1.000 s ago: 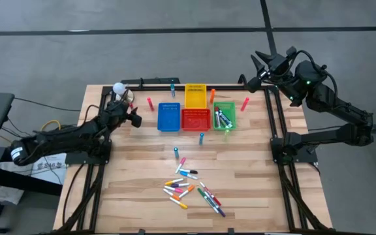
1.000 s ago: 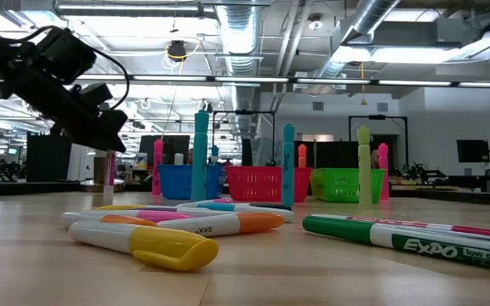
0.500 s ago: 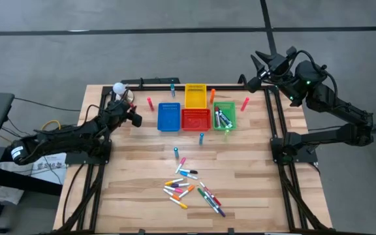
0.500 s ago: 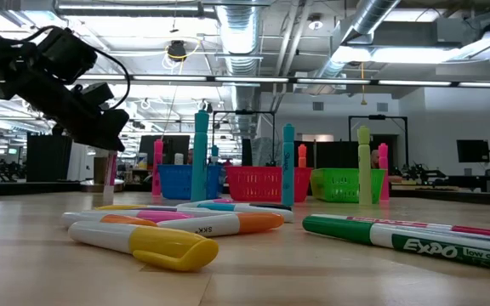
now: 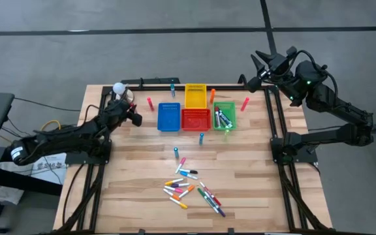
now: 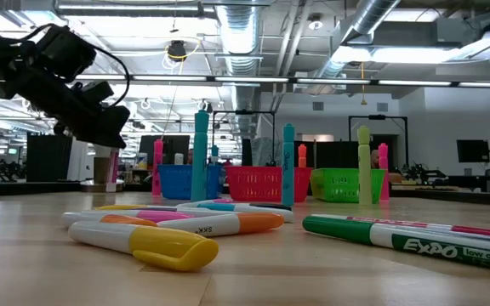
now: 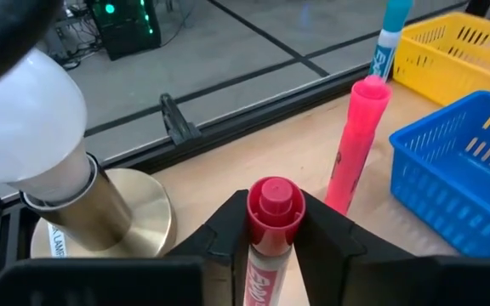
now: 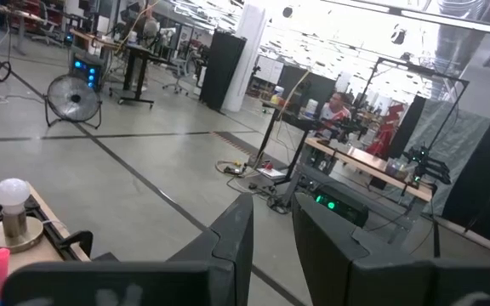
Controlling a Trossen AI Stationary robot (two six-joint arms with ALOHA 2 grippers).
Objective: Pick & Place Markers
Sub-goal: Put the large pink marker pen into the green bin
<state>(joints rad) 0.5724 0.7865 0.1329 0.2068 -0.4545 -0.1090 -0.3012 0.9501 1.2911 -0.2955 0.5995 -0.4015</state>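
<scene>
You have a red-capped marker (image 7: 270,229) standing upright, pinched between two dark fingers, just beside an upright pink marker (image 7: 353,140). More markers stand on end around the far part of the table, such as a teal one (image 5: 202,138) and a pink one (image 5: 245,103). A mixed-colour heap of markers (image 5: 192,190) lies flat near the front edge, and several (image 5: 222,118) lie in the green bin.

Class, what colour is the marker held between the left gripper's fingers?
Red marker, clearest in the left wrist view.
</scene>
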